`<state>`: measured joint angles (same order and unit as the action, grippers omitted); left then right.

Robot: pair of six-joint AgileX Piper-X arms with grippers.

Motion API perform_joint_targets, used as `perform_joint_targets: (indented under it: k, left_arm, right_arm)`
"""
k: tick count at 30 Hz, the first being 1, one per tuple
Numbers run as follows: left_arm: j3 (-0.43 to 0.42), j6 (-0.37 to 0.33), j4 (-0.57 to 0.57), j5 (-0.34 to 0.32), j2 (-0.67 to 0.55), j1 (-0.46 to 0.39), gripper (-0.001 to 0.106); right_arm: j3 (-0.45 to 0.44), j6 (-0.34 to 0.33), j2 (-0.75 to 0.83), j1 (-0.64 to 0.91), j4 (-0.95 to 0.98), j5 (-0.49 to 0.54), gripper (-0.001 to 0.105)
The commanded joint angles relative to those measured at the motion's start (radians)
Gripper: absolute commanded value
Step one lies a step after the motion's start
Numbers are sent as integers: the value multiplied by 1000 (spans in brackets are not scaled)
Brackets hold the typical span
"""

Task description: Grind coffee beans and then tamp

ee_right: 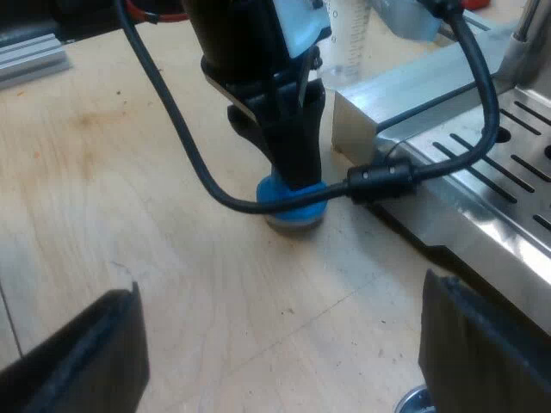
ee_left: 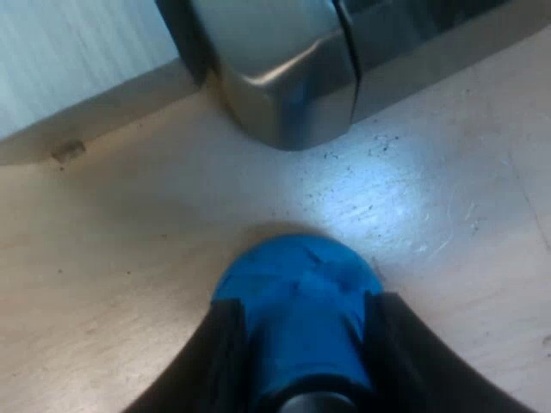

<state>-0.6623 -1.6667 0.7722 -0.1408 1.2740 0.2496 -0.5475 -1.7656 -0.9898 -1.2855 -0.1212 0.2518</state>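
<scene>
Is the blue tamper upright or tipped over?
Upright: the tamper stands base down on the table, left gripper clamped on its top.

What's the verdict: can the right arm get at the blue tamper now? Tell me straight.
Reach, likely yes: only a black cable hangs between the open right pincer and the blue tamper. Grasp, probably not: the left pincer grips it from above, covering its top.
</scene>
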Motion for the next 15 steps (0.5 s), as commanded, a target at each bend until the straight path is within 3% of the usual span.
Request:
perform_joint_targets:
  k: [1, 9, 15]
  left_arm:
    - [-12, 4, 35, 9, -38, 4, 0]
    - [-12, 12, 111, 9, -214, 4, 0]
    - [-15, 6, 180, 2, -332, 23, 0]
  right_arm:
    - [-4, -11, 5, -1, -12, -1, 67]
    - [-4, -11, 66, -1, 0, 50, 67]
    - [1, 2, 144, -1, 167, 106, 67]
